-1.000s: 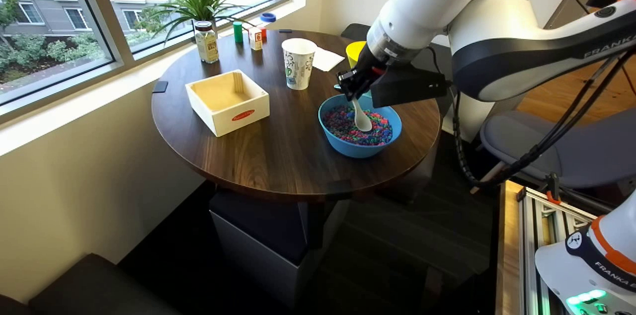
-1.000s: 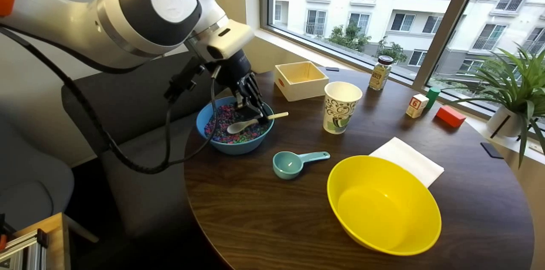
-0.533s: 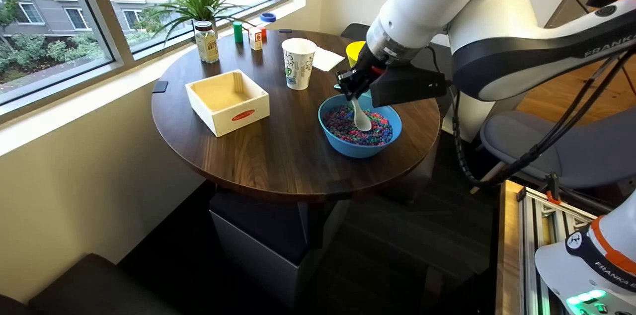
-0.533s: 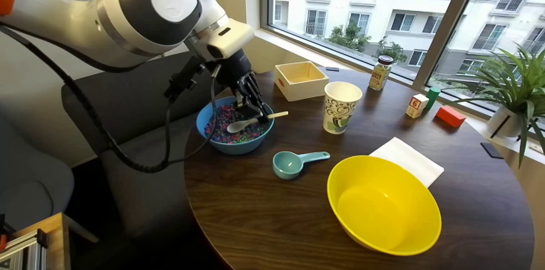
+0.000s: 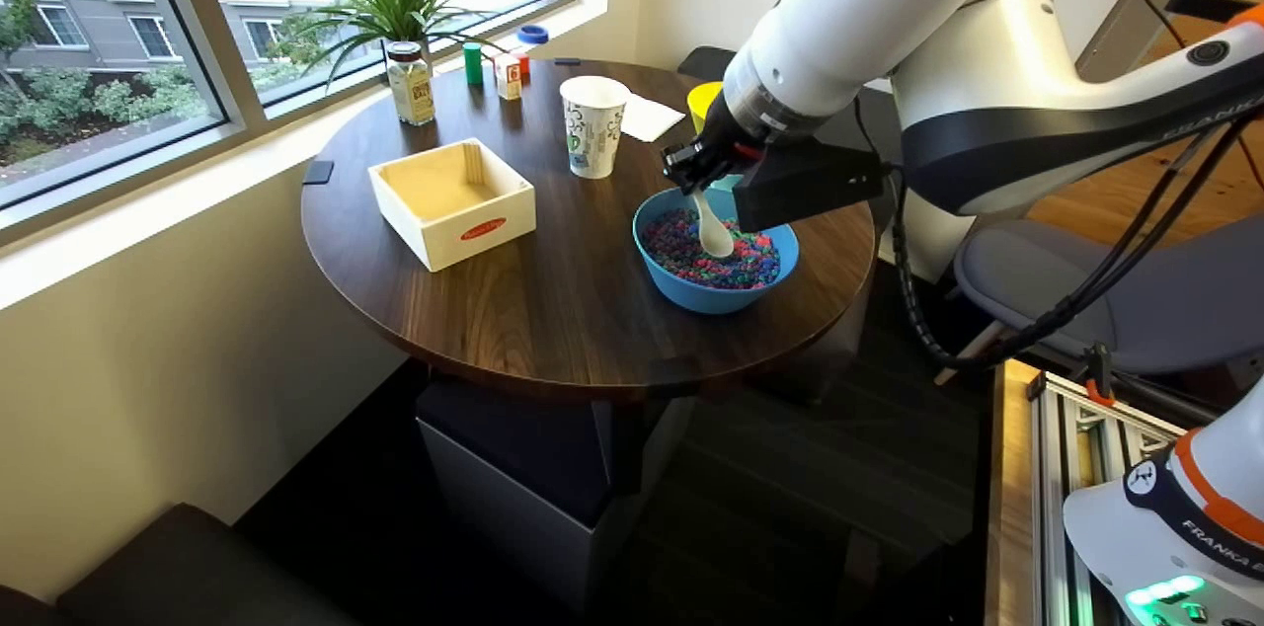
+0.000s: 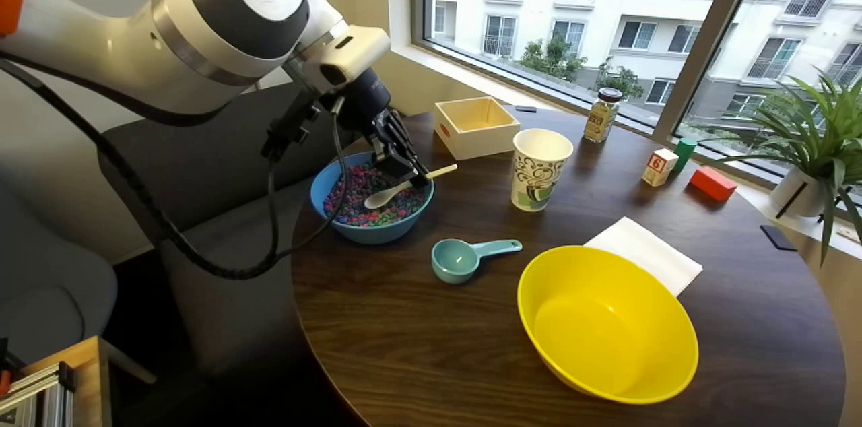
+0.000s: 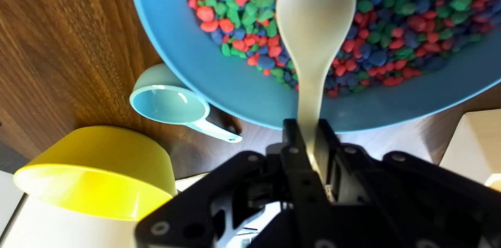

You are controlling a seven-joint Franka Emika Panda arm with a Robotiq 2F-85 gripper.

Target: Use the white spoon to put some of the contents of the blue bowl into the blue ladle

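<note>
My gripper [image 7: 307, 130] is shut on the handle of the white spoon [image 7: 316, 9]. In both exterior views the gripper [image 5: 691, 184] [image 6: 417, 179] is at the blue bowl's rim, with the spoon [image 5: 715, 236] [image 6: 382, 199] slanting down into the bowl. The blue bowl [image 5: 713, 298] [image 6: 374, 233] holds the multicoloured contents [image 7: 250, 9]. The spoon's head is over the contents; I cannot tell whether it touches them. No pieces show on it. The light blue ladle [image 6: 455, 260] lies beside the bowl, empty; it also shows in the wrist view [image 7: 170, 103].
A yellow bowl [image 6: 606, 326] and a white napkin [image 6: 646, 255] are beyond the ladle. A paper cup [image 6: 539, 168] and a wooden box [image 6: 476, 137] stand farther off. A jar [image 5: 410, 88], toy blocks [image 5: 508, 78] and a plant [image 5: 385, 4] are by the window. A cable [image 6: 242, 272] hangs from the arm.
In the last half second my gripper has risen slightly with the spoon. The spoon now slants more steeply and its head has shifted a little. Before that, almost nothing moved.
</note>
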